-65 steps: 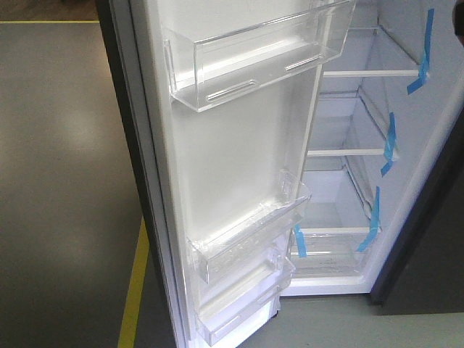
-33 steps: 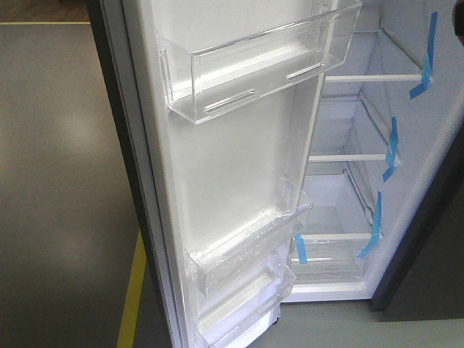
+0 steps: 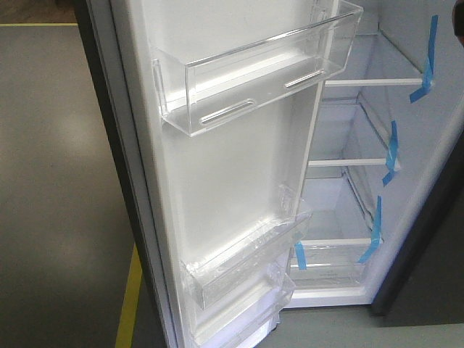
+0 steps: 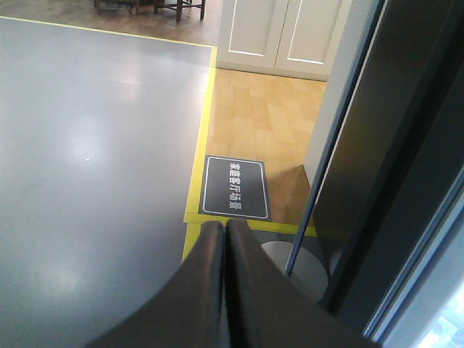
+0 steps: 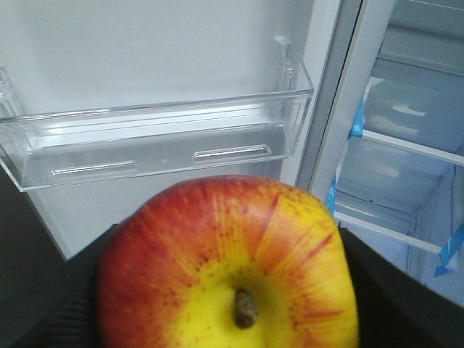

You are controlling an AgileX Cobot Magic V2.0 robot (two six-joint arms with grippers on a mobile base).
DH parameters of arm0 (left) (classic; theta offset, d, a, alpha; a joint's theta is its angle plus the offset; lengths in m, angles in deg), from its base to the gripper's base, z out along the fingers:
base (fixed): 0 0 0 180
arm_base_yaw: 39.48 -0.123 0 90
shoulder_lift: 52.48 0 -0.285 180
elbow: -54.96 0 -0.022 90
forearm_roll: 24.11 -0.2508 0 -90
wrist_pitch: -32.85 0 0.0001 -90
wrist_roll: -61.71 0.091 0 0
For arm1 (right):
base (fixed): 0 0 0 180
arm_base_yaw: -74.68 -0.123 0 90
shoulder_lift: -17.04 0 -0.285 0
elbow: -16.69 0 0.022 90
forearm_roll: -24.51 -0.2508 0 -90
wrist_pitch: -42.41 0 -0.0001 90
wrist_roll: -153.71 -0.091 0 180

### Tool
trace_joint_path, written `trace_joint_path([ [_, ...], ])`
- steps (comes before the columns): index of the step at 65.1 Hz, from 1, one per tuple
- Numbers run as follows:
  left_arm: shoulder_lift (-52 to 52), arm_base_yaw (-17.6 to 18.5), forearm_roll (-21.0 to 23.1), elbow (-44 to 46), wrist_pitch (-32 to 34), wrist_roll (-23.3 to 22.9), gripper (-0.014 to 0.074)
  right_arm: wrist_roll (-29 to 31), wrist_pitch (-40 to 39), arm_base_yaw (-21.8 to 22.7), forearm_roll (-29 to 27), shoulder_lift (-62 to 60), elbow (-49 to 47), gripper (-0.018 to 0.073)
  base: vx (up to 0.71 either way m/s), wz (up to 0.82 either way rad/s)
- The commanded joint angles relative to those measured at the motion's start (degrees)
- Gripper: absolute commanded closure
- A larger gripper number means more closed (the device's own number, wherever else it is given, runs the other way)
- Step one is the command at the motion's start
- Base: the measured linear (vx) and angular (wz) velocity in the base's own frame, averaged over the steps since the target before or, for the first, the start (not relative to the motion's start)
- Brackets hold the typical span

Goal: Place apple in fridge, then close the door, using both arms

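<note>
The red apple [image 5: 228, 268], yellow around its stem, fills the lower right wrist view. My right gripper [image 5: 226, 308] is shut on it, with dark fingers [image 5: 61, 308] on both sides. It faces the white inside of the open door [image 3: 232, 181], in front of a clear bin [image 5: 159, 145]. The fridge [image 3: 428, 145] stands open at the right, with white shelves [image 3: 373, 82] and blue tape strips [image 3: 391, 148]. My left gripper [image 4: 225, 226] is shut and empty, beside the door's dark grey outer face [image 4: 391, 159]. Neither gripper shows in the front view.
The door carries an upper clear bin [image 3: 254, 80] and lower bins [image 3: 246, 264]. A clear drawer [image 3: 330, 261] sits at the fridge bottom. Grey floor with yellow tape [image 4: 199, 130], a dark floor sign [image 4: 235, 187], and white cabinets [image 4: 279, 36] lie left of the door.
In the front view the door and its bins have shifted left and grown slightly larger. More of the fridge's inside shows at the right.
</note>
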Motion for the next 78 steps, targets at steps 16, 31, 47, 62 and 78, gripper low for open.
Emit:
trace_joint_path([
  [16, -0.93, 0.00, -0.22, -1.62, 4.02, -0.45, 0.0604, 0.52, -4.46, 0.17, -1.51, -0.52, -1.67, 0.0571, 0.02, 0.00],
  [31, -0.93, 0.00, -0.22, -1.62, 4.02, -0.45, 0.0604, 0.52, -4.46, 0.17, -1.51, -0.52, -1.67, 0.0571, 0.00, 0.00],
  [47, -0.93, 0.00, -0.22, -1.62, 4.02, -0.45, 0.0604, 0.52, -4.46, 0.17, -1.51, -0.52, -1.67, 0.0571, 0.00, 0.00],
  [62, -0.93, 0.00, -0.22, -1.62, 4.02, -0.45, 0.0604, 0.52, -4.46, 0.17, -1.51, -0.52, -1.67, 0.0571, 0.00, 0.00],
  [78, -0.93, 0.00, -0.22, -1.62, 4.02, -0.45, 0.0604, 0.41, -4.46, 0.17, -1.51, -0.52, -1.67, 0.0571, 0.00, 0.00],
])
